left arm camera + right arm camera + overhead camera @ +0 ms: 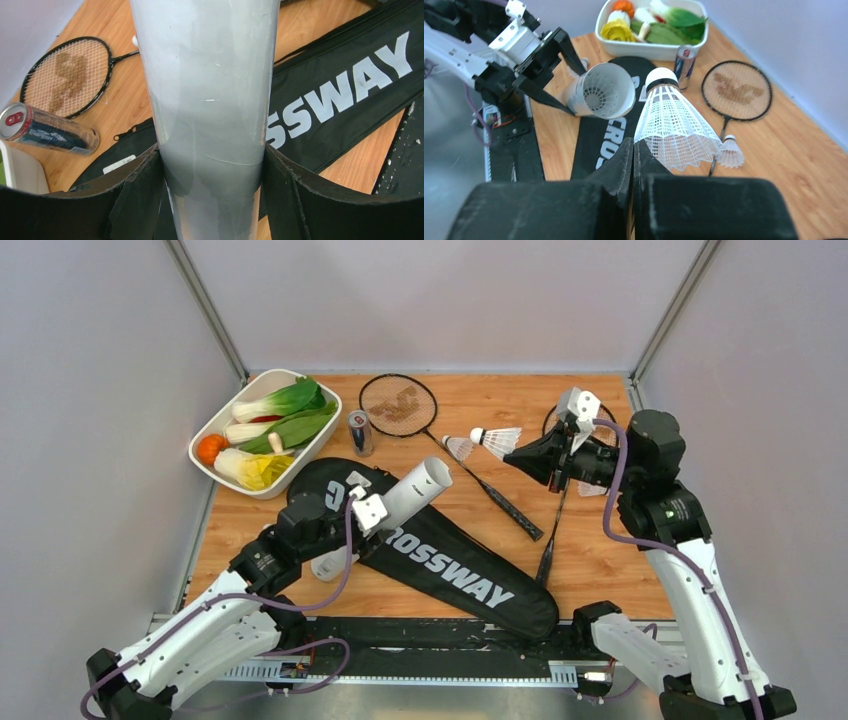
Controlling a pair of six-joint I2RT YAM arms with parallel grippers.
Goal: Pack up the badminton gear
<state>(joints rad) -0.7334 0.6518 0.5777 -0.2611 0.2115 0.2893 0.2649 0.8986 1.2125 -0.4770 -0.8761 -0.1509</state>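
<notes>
My left gripper (372, 508) is shut on the white tube (412, 492), which is tilted up over the black CROSSWAY bag (450, 570). In the left wrist view the pads (280, 190) press both sides of the tube (210, 100). The tube's open mouth (599, 90) faces my right gripper, and a netted skirt shows inside. My right gripper (633, 147) is shut on the skirt edge of a white shuttlecock (671, 125), held in the air right of the tube (497, 440). Another shuttlecock (459, 447) lies on the table. One racket (398, 405) lies at the back; a second (548, 555) lies partly hidden under my right arm.
A white tray (205, 435) of vegetables stands at the back left, with a blue-silver can (360, 432) upright beside it. Grey walls close in the left, back and right sides. The bag lies diagonally across the near half of the wooden table (620, 570).
</notes>
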